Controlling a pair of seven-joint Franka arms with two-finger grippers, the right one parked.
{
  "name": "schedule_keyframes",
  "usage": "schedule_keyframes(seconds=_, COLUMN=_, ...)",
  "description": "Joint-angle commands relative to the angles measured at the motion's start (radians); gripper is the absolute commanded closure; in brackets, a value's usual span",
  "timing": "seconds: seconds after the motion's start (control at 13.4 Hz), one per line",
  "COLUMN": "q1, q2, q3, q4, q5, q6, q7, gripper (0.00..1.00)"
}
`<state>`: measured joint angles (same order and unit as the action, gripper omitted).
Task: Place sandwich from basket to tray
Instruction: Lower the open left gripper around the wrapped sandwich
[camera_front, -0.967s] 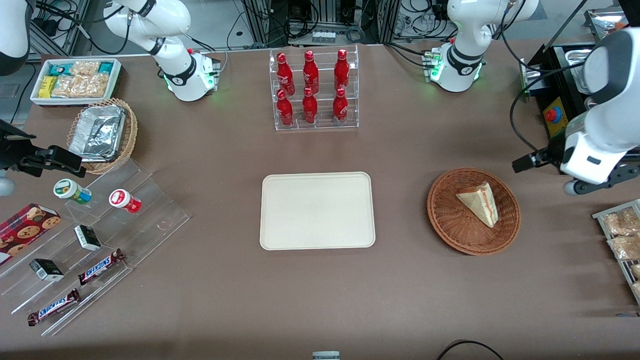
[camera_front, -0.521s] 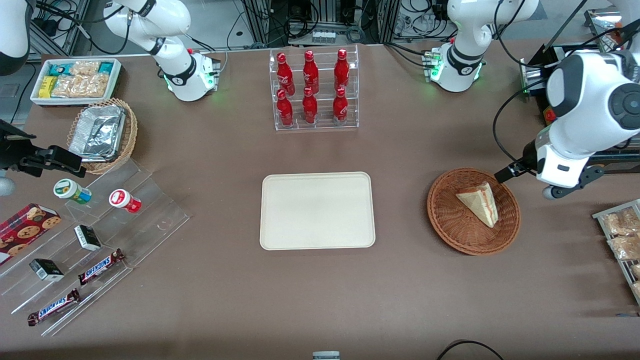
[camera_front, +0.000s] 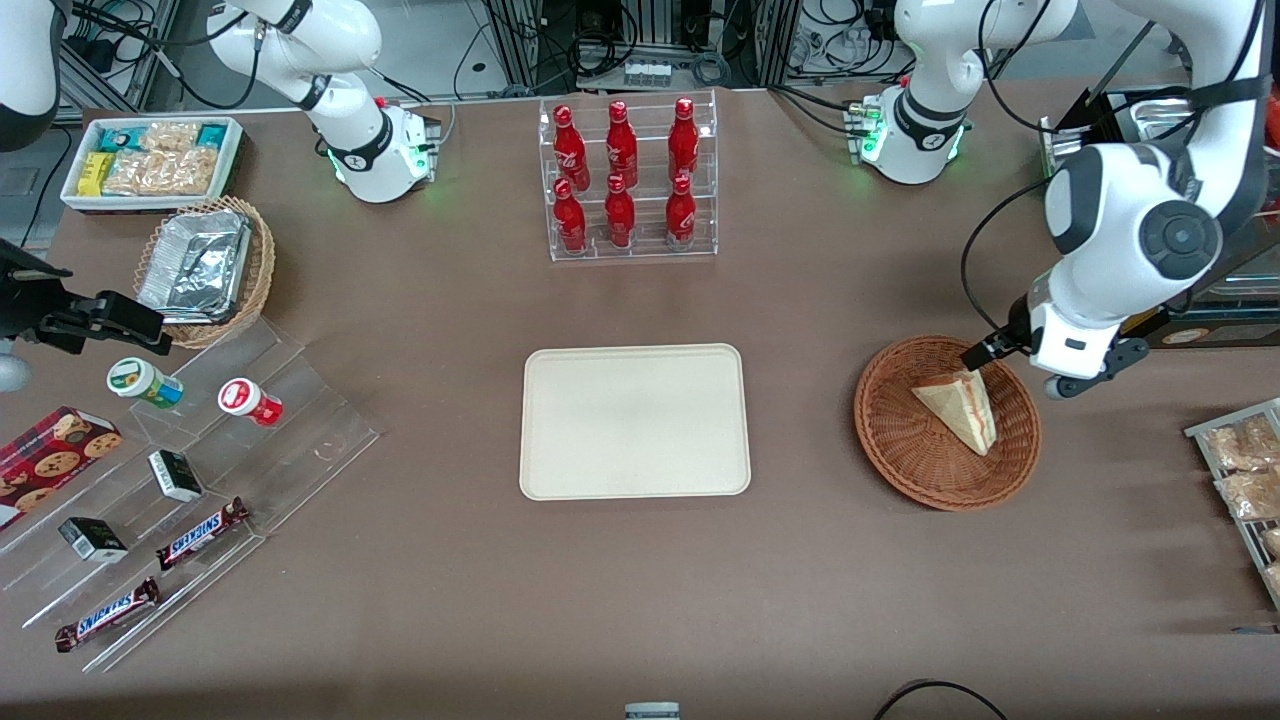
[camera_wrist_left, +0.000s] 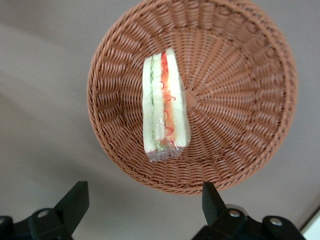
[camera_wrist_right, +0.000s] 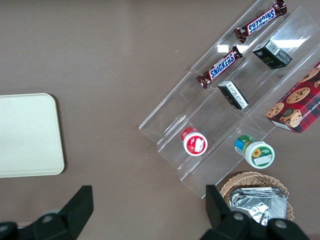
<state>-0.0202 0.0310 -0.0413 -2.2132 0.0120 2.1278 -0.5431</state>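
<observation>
The sandwich (camera_front: 958, 408), a pale wedge with a red and green stripe, lies in the round reddish-brown basket (camera_front: 900, 470). In the left wrist view the sandwich (camera_wrist_left: 165, 107) lies edge-up, wrapped in clear film, inside the basket (camera_wrist_left: 240, 75). My left gripper (camera_front: 1015, 368) hovers above the basket's rim on the working arm's side, a little farther from the front camera than the sandwich. Its fingers (camera_wrist_left: 75, 200) are spread wide and hold nothing. The cream-white tray (camera_front: 634, 421) lies flat mid-table, bare, toward the parked arm from the basket; it also shows in the right wrist view (camera_wrist_right: 27, 135).
A clear rack of red bottles (camera_front: 625, 180) stands farther from the front camera than the tray. A wire tray of snack packets (camera_front: 1245, 470) lies at the working arm's end. A clear stepped stand with snacks (camera_front: 180, 480) and a tan basket with foil (camera_front: 205, 265) lie at the parked arm's end.
My left arm has swung in from the table's end toward the basket; the gripper now hangs over its rim. The sandwich, basket and tray have not moved.
</observation>
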Motion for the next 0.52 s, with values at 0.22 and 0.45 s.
schedule_keyframes(seconds=0.22, q1=0.002, q2=0.105, q3=0.0, q4=-0.008, q5=0.002, q6=0.141, q7=-0.02, gripper=0.0)
schedule_keyframes(seconds=0.45, q1=0.006, q2=0.164, q3=0.003, q4=-0.006, q5=0.0, q6=0.224, q7=-0.024, gripper=0.0)
